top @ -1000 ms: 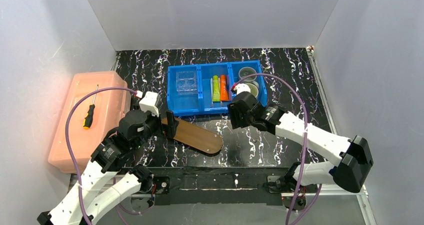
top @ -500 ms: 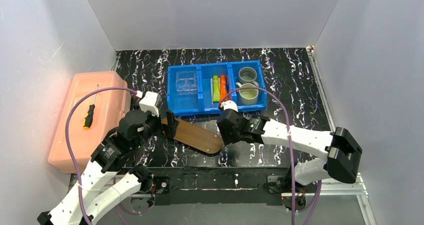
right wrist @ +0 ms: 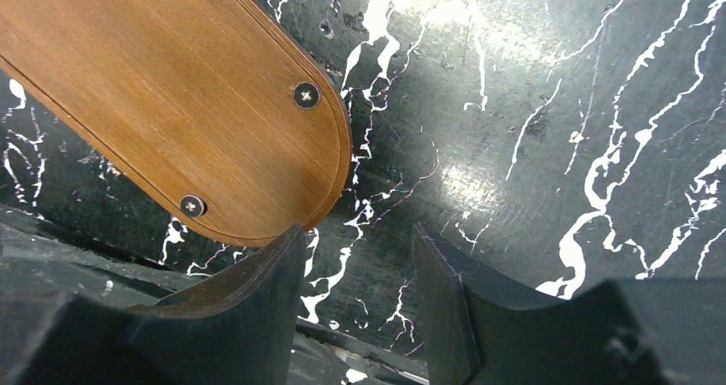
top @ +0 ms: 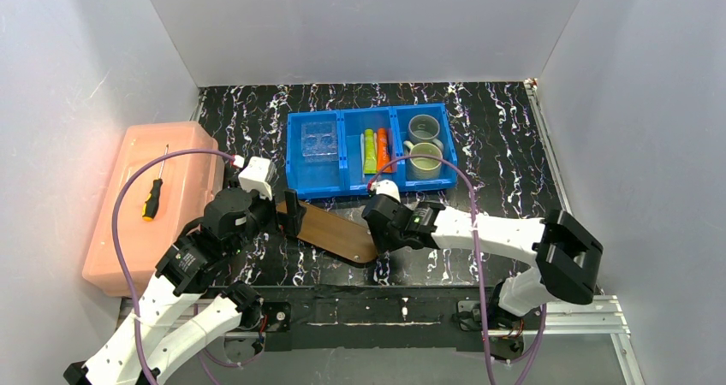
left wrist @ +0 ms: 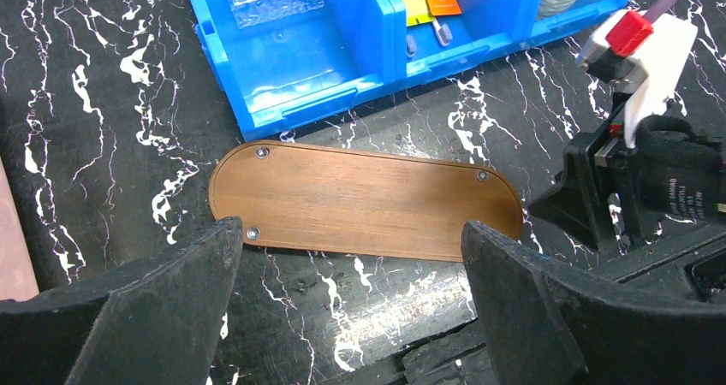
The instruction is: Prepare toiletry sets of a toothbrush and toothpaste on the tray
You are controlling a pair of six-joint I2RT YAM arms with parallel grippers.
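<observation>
The tray [top: 334, 233] lies by the table's near edge, just in front of the blue bin [top: 360, 182]: clear holder [top: 318, 141] left, lime-green tube [top: 369, 151], orange tube [top: 382, 150] and toothbrushes [left wrist: 443, 32] middle, mugs [top: 424, 129] right. Left gripper [left wrist: 351, 231] gapes wide over the tray's left end. Right gripper [right wrist: 360, 252], parted and holding nothing, sits just off its right end.

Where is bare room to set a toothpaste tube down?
The tray top is wholly bare. Open marble lies between the blue bin and back wall, and right of the bin. Crowded: the tray's ends, where both arms' jaws are.
</observation>
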